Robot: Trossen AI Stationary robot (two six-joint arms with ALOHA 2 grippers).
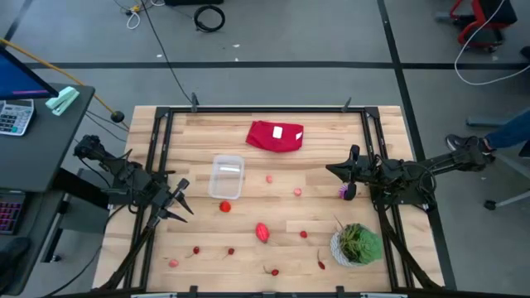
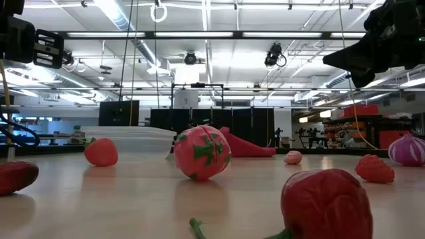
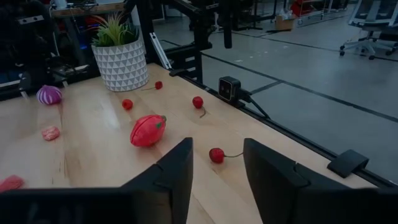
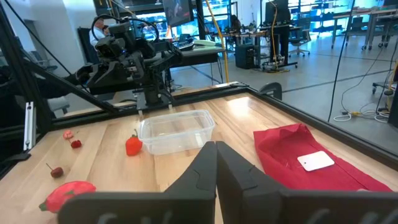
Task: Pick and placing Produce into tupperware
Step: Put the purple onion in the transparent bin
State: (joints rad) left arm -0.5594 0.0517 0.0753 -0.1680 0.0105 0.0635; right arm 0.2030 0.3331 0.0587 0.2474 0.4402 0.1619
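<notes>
My left pincer (image 1: 184, 201) hangs above the table's left side with its two fingers apart and nothing between them — empty. The clear tub (image 1: 226, 176) sits just beside it, toward the far edge, with nothing inside that I can see. The nearest fruit is the small red berry (image 1: 225, 207), touching or almost touching the tub's near end, straight across from my fingertips toward the table's middle. The red oval fruit (image 1: 262, 232) lies farther on, its long axis running roughly near to far. A cherry with a stem (image 3: 216, 155) shows between my fingers in the left wrist view.

I judge the left arm is the one for the berry; the tub wall beside it crowds the approach.

My right pincer (image 1: 339, 171) is closed, empty, parked beside the purple piece (image 1: 344, 191), near the potted plant (image 1: 356, 243). The red cloth (image 1: 276, 136) lies beyond the tub, well apart.
</notes>
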